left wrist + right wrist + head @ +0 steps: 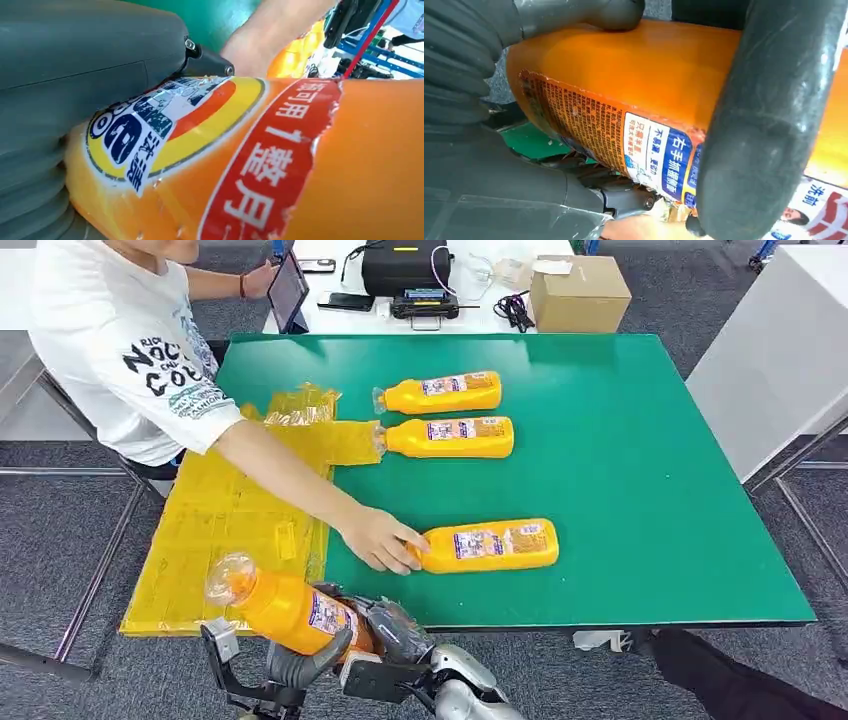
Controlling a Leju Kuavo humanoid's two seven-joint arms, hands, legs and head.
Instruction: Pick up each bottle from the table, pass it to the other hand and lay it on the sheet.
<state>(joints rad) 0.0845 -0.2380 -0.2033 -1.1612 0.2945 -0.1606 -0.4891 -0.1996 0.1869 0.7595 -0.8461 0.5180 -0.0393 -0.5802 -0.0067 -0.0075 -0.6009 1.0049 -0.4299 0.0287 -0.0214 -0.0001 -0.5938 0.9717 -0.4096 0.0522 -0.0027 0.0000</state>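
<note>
While a person's hand rests on the neck end of the nearest lying bottle, both robot hands are wrapped around a fourth bottle at the near table edge, off the left front corner of the green table. Left hand cups it from below, thumb curled up against the body; the left wrist view shows the bottle's label pressed right against the grey palm. Right hand grips the base end, and in the right wrist view a dark finger crosses the orange side. The held bottle is tilted, clear cap pointing up and left, over the near edge of the yellow sheet. Two more bottles lie side by side further back on the table, the far one and the middle one, caps toward the sheet. Person stands at the left side of the table. A cardboard box and a black case sit on the white table behind.
</note>
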